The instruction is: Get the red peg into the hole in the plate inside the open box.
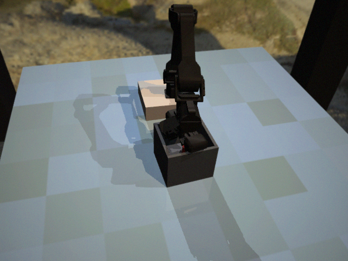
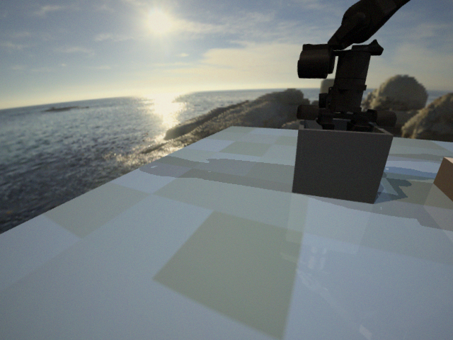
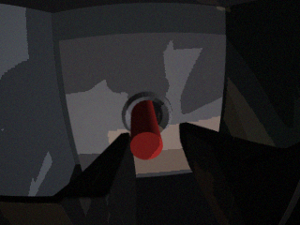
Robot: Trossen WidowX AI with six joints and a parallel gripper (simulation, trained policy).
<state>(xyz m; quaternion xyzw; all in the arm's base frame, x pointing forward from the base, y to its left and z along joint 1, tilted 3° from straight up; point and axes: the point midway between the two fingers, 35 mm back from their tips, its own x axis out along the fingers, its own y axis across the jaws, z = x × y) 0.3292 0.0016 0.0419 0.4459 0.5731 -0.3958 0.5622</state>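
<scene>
The red peg (image 1: 183,148) (image 3: 146,146) stands inside the dark open box (image 1: 191,169) (image 2: 340,166). In the wrist view its far end is within the round hole (image 3: 165,113) in the grey plate (image 3: 91,114), towards the hole's left side, and its near end points at the camera. The peg looks slightly tilted; how deep it sits I cannot tell. My gripper (image 3: 155,136) reaches down into the box. Its fingers are apart on either side of the peg, with a clear gap on the right and a narrow one on the left. The box wall hides peg and fingertips in the exterior view.
A pale tan block (image 1: 155,97) (image 2: 445,179) lies on the checkered table (image 1: 75,219) (image 2: 233,263) behind the box, partly hidden by the arm in the top view. The box's high walls stand close around the gripper.
</scene>
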